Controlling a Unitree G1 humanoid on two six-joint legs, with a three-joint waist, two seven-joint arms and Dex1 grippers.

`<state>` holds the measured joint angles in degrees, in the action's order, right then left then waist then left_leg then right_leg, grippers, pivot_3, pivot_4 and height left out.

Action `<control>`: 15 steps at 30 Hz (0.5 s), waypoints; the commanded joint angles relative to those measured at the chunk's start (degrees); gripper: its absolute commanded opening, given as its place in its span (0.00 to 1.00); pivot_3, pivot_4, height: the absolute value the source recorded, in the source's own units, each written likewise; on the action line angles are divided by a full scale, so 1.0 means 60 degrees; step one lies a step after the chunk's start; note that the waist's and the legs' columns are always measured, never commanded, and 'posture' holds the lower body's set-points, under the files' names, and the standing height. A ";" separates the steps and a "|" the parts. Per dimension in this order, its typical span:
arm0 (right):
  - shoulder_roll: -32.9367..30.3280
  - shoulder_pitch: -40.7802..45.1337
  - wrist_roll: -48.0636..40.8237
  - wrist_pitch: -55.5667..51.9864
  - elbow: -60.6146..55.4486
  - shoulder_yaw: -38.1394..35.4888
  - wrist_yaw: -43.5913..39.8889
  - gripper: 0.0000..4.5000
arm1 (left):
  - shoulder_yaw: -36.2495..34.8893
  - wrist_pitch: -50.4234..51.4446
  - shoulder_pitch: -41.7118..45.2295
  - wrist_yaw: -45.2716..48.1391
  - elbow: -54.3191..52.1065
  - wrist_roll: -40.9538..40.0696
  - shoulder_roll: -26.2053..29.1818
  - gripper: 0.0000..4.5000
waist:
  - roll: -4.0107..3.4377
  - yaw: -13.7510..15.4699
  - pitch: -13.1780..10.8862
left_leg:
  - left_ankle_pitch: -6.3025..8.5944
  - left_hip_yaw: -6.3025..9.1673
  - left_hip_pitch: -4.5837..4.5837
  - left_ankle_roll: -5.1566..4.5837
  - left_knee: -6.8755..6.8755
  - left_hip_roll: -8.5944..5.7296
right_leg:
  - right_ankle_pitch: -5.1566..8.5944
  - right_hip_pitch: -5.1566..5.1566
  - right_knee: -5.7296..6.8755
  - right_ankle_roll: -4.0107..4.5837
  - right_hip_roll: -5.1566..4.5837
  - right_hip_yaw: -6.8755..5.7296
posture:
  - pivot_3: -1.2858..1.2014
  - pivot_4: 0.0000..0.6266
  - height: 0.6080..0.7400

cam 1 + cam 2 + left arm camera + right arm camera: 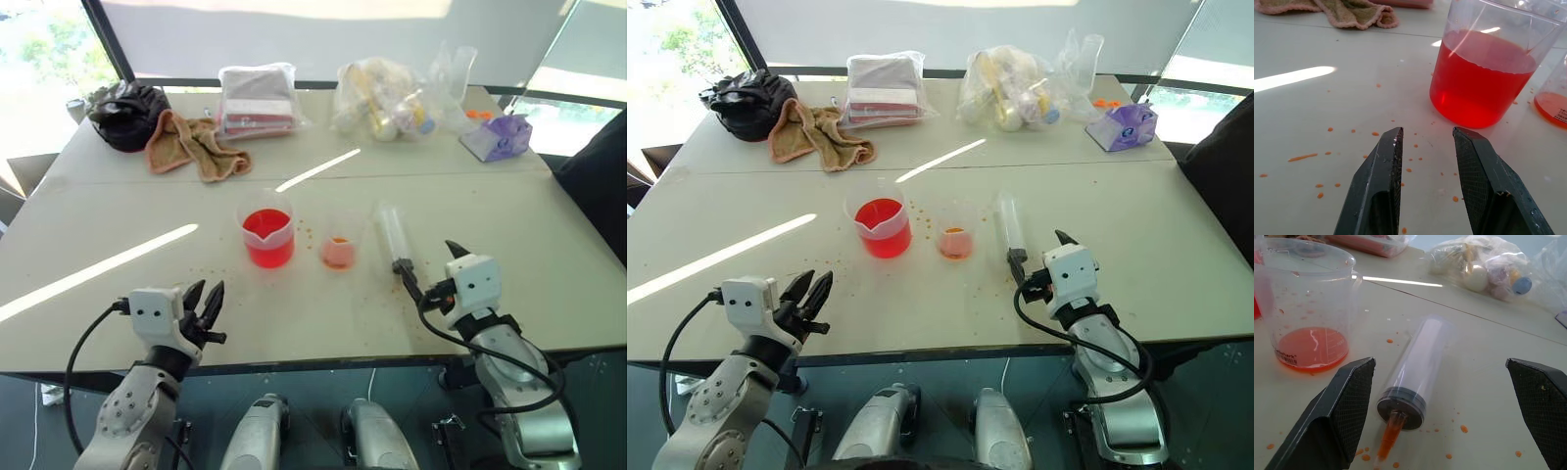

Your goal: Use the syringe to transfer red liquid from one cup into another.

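Syringe: your clear plastic tube syringe lies flat on the table just ahead of the right pincer, between its fingers, long axis pointing away, orange tip toward you.
Right pincer: spread wide, empty, nearer.
Left pincer: parted, empty.
Larger lipped beaker: red liquid, about half full.
Smaller clear cup: shallow pale-orange layer, probably.
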<state>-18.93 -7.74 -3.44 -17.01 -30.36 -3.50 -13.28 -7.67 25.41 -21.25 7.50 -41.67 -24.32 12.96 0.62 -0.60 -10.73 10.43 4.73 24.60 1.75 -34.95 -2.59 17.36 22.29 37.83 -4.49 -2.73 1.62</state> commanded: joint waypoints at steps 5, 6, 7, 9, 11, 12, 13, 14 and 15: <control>-0.0003 0.0317 -0.0088 -0.0156 -0.0346 -0.0217 0.0015 0.98 | 0.0040 -0.0212 -0.0005 0.0154 -0.0312 -0.0015 -0.0032 0.38 | -0.0001 -0.0007 0.0000 | 0.0002 0.0000 0.0004 -0.0002 0.0000 0.0000 | 0.0000 0.0001 -0.0006 0.0000 -0.0001 0.0000 | 0.52 0.24 0.97; 0.0002 0.0485 -0.0145 -0.0476 -0.0389 -0.0274 0.0062 0.98 | 0.0082 -0.0196 0.0034 0.0167 -0.0315 -0.0057 -0.0060 0.38 | -0.0001 -0.0006 0.0000 | 0.0003 0.0000 0.0004 -0.0002 0.0000 0.0000 | 0.0000 0.0001 -0.0007 0.0000 -0.0001 0.0001 | 0.52 0.24 0.97; 0.0021 0.0768 -0.0283 -0.1022 -0.0470 -0.0394 0.0142 0.98 | 0.0120 -0.0167 0.0099 0.0185 -0.0294 -0.0103 -0.0086 0.38 | -0.0001 -0.0008 -0.0001 | 0.0003 0.0000 0.0005 -0.0002 0.0001 0.0001 | 0.0000 0.0002 -0.0007 0.0000 -0.0001 0.0000 | 0.52 0.24 0.97; -0.0046 0.1471 -0.0656 -0.2170 -0.0715 -0.0667 0.0175 0.98 | 0.0175 -0.0108 0.0216 0.0253 -0.0244 -0.0179 -0.0100 0.38 | -0.0003 0.0001 -0.0002 | 0.0003 0.0000 0.0006 -0.0003 0.0000 0.0001 | -0.0001 0.0003 -0.0007 0.0001 -0.0001 0.0000 | 0.52 0.24 0.97; -0.0072 0.2184 -0.1120 -0.3374 -0.0936 -0.0983 0.0214 0.98 | 0.0202 -0.0044 0.0288 0.0340 -0.0209 -0.0212 -0.0100 0.38 | -0.0004 -0.0007 -0.0004 | 0.0002 0.0000 0.0011 -0.0003 -0.0001 0.0001 | -0.0001 0.0008 -0.0007 0.0001 -0.0001 -0.0002 | 0.52 0.24 0.97; -0.0338 0.2843 -0.1125 -0.4158 -0.0878 -0.1013 0.0208 0.98 | 0.0246 -0.0014 0.0396 0.0423 -0.0155 -0.0194 -0.0047 0.38 | -0.0005 0.0004 -0.0004 | 0.0001 -0.0001 0.0016 -0.0004 0.0000 0.0001 | -0.0002 0.0016 -0.0007 0.0001 -0.0002 -0.0002 | 0.52 0.24 0.97; -0.0542 0.3395 -0.1217 -0.4837 -0.0834 -0.1058 0.0170 0.98 | 0.0283 0.0014 0.0482 0.0498 -0.0115 -0.0182 0.0007 0.38 | -0.0006 -0.0006 -0.0005 | 0.0000 0.0001 0.0021 -0.0007 0.0001 0.0001 | -0.0002 0.0020 -0.0007 0.0001 -0.0001 -0.0007 | 0.52 0.24 0.97; -0.0848 0.4080 -0.1407 -0.5704 -0.0737 -0.1080 0.0022 0.98 | 0.0355 0.0098 0.0585 0.0634 -0.0071 -0.0213 0.0107 0.38 | -0.0018 -0.0005 -0.0013 | -0.0005 -0.0002 0.0025 -0.0015 0.0000 0.0002 | -0.0002 0.0027 -0.0007 0.0001 -0.0001 -0.0007 | 0.52 0.24 0.97; -0.1146 0.4722 -0.1605 -0.6583 -0.0639 -0.1056 -0.0130 0.98 | 0.0412 0.0132 0.0672 0.0766 -0.0031 -0.0234 0.0195 0.38 | -0.0021 0.0002 -0.0013 | -0.0009 -0.0003 0.0033 -0.0021 -0.0004 0.0002 | -0.0004 0.0033 -0.0006 0.0003 -0.0001 -0.0008 | 0.52 0.24 0.97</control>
<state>-24.03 16.97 -10.99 -49.27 -32.76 -8.61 -12.96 -5.59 26.13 -17.69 10.65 -40.81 -25.06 13.50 0.50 -0.59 -10.81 10.36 4.72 24.89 1.60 -34.97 -2.58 17.31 22.59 37.79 -4.45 -2.73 1.55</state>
